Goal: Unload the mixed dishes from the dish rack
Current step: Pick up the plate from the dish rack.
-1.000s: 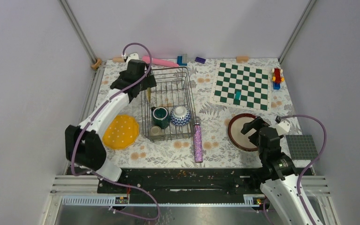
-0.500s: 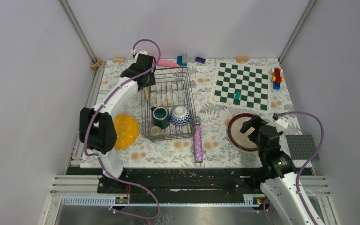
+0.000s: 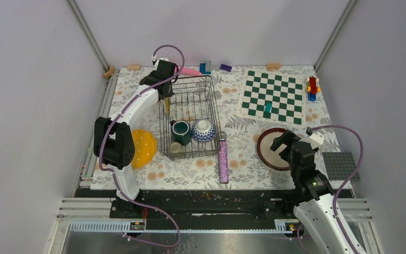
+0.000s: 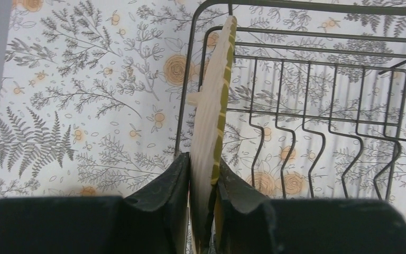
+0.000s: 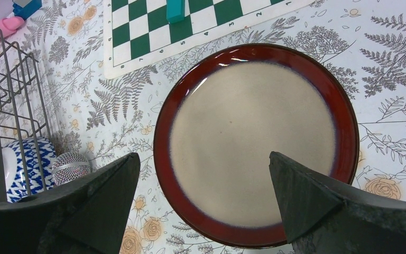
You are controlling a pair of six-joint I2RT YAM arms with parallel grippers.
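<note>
Step in hand: extracting a plate. The left gripper [image 4: 203,165] is clamped on the rim of the pale, olive-striped plate [image 4: 212,106], which stands upright in the far-left corner of the dish rack [image 3: 193,100]. Next move, by my judgement: a straight lift clear of the wires. Teal mug [image 3: 180,130], patterned bowl [image 3: 203,129] and small cup [image 3: 175,148] sit at the rack's near end; the right gripper [image 5: 205,157] hangs wide open over the red-rimmed plate [image 5: 254,143], flat on the table.
</note>
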